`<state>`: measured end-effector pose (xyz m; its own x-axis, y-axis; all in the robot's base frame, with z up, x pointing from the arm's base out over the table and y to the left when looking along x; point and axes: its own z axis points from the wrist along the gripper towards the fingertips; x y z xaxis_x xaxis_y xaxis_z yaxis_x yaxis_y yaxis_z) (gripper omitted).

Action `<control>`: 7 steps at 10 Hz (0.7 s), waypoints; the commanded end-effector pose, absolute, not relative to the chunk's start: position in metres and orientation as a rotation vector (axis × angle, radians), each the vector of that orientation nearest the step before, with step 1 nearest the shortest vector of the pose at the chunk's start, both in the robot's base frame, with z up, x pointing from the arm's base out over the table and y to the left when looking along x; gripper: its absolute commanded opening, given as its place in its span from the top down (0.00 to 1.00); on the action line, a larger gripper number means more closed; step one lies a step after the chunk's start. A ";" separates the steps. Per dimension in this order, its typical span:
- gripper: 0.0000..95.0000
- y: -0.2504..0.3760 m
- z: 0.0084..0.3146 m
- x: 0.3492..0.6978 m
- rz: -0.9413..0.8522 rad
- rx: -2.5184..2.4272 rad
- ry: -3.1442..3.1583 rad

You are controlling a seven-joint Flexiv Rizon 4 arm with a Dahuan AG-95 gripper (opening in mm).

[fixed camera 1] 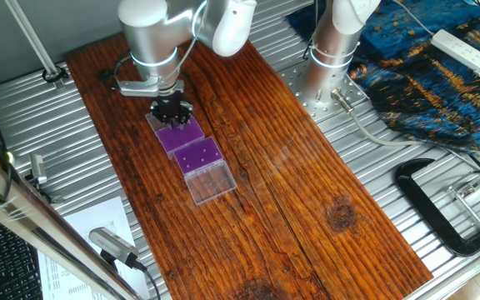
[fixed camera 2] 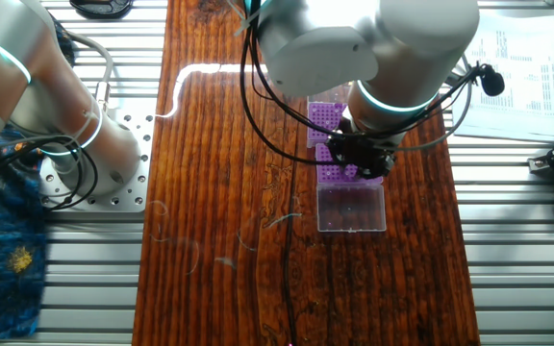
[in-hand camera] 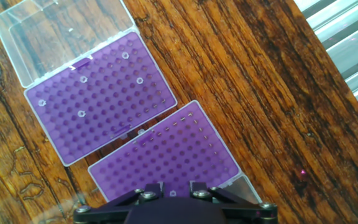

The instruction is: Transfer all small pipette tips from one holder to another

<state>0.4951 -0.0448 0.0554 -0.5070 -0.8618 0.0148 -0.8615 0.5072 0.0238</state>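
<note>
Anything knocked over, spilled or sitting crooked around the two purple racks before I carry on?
Nothing stands out. The two purple racks lie flat side by side on the wooden table, the clear lid folded open. The few small pipette tips sit in holes, most of them in the lidded rack; none lie loose. The gripper hovers over the other rack.

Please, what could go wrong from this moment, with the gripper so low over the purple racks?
1. The gripper hangs over the nearer purple rack, so descending off-centre could push that rack across the wood.
2. The small pipette tips are few and scattered, most of them in the other rack; the fingers may miss one.
3. Its open clear lid could be knocked.
</note>
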 end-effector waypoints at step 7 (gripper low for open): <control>1.00 -0.044 0.053 0.494 -0.021 1.549 -2.705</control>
<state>0.4936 -0.0442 0.0530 -0.5062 -0.8623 0.0138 -0.8619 0.5064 0.0252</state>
